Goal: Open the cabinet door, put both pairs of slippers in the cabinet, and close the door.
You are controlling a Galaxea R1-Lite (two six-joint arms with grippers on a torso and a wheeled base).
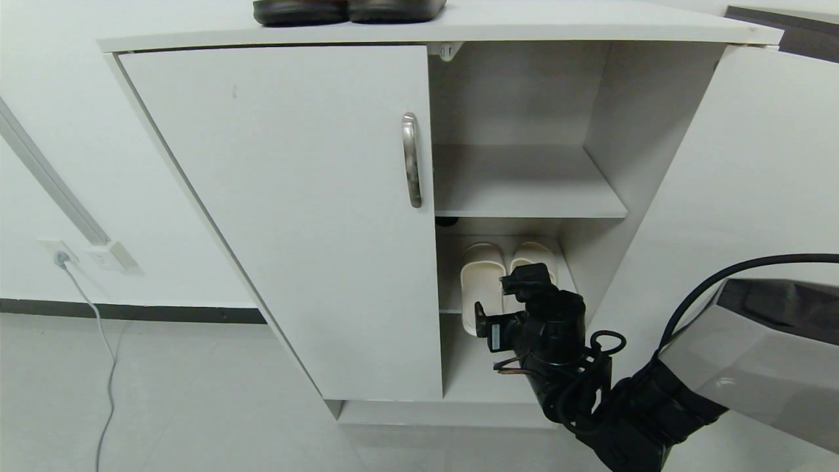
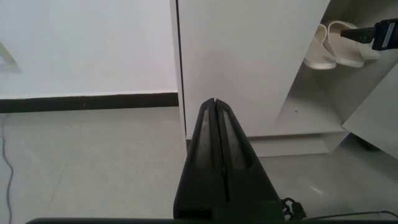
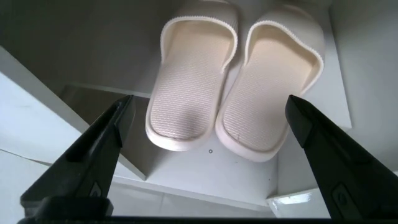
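Observation:
The white cabinet point(image 1: 459, 26) has its right door point(image 1: 741, 190) swung open and its left door point(image 1: 288, 216) shut. A pair of cream slippers point(image 1: 482, 282) lies side by side on the lower shelf, heels toward me, cream slippers point(image 3: 233, 81) point(image 2: 339, 46). A dark pair of slippers point(image 1: 347, 10) sits on the cabinet top. My right gripper point(image 3: 208, 121) hangs open just in front of the cream pair, holding nothing; right gripper point(image 1: 524, 278). My left gripper point(image 2: 214, 106) is shut and empty, low in front of the left door.
A metal handle point(image 1: 411, 159) runs down the left door's edge. The upper shelf point(image 1: 524, 183) is bare. A wall socket with a cable point(image 1: 62, 259) is at the left above the grey floor point(image 1: 164, 406).

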